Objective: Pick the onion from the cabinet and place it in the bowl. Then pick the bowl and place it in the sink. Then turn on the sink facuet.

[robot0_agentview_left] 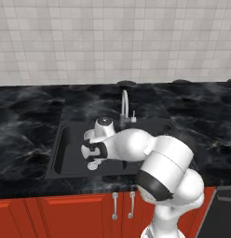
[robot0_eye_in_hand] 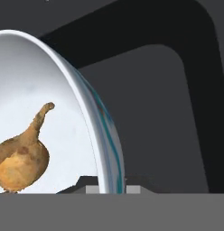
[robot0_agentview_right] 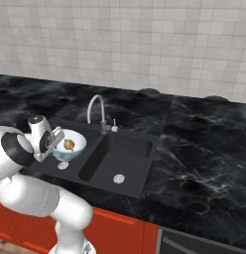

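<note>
The white bowl [robot0_agentview_right: 74,144] hangs low over the left basin of the black sink [robot0_agentview_right: 129,150]. The golden-brown onion [robot0_agentview_right: 69,144] lies inside it. My gripper [robot0_agentview_right: 56,141] is shut on the bowl's near rim. In the hand view the bowl [robot0_eye_in_hand: 41,81] is seen from above, with its blue-patterned rim pinched in my gripper [robot0_eye_in_hand: 109,184] and the onion [robot0_eye_in_hand: 19,158] resting against its inner wall. The silver gooseneck faucet [robot0_agentview_right: 97,111] stands behind the divider, with no water running. From the left base view my arm covers the bowl above the sink [robot0_agentview_left: 71,148]. The cabinet is out of view.
Black marble counter [robot0_agentview_right: 204,149] surrounds the sink. The right basin holds just its drain [robot0_agentview_right: 118,178]. Red cupboards [robot0_agentview_left: 66,214] with small silver handles run below the counter edge. A dark appliance [robot0_agentview_left: 224,209] sits at the lower right. A tiled wall rises behind.
</note>
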